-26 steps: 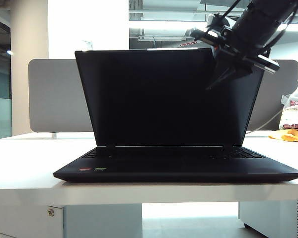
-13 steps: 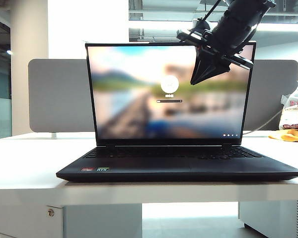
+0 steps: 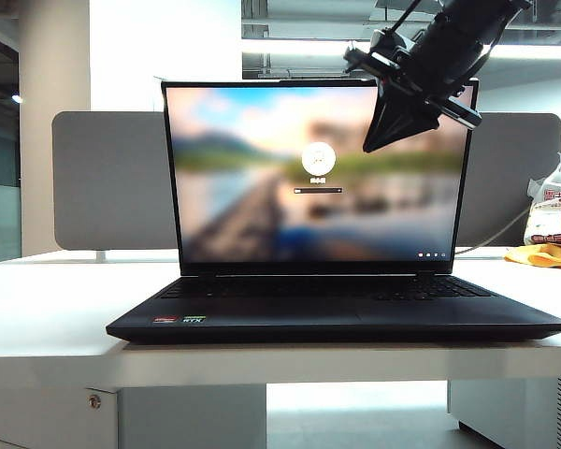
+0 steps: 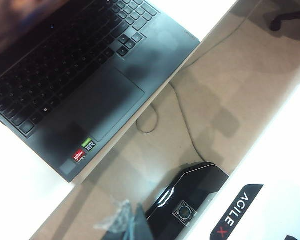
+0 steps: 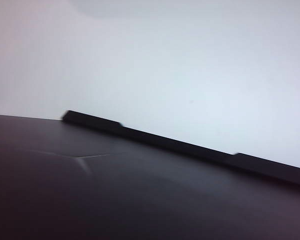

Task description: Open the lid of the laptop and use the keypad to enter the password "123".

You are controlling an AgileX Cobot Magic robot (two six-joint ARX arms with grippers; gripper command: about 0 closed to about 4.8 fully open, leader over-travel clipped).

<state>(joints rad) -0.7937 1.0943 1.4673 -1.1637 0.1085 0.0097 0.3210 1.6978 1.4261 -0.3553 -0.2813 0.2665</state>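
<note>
The black laptop (image 3: 337, 318) stands on the white desk with its lid (image 3: 467, 178) upright and the screen showing a blurred landscape login picture. The keypad (image 3: 432, 291) is the right end of the keyboard, also seen as the keypad (image 4: 136, 9) in the left wrist view, far from the red and green stickers (image 4: 85, 150). My right gripper (image 3: 370, 146) hangs shut, empty and pointed, in front of the screen's upper right. The right wrist view shows only the dark lid (image 5: 140, 190) and its top edge. My left gripper (image 4: 129, 220) is off the desk's front left, fingers together.
A grey partition (image 3: 112, 178) stands behind the laptop. A plastic bag and orange items (image 3: 552, 234) lie at the far right of the desk. Below the desk edge are a loose cable (image 4: 182, 115) on the floor and a black base unit (image 4: 190, 195).
The lid has swung back to upright and the dark screen has lit up with the login picture. My right gripper has shifted slightly left and stayed high in front of the screen.
</note>
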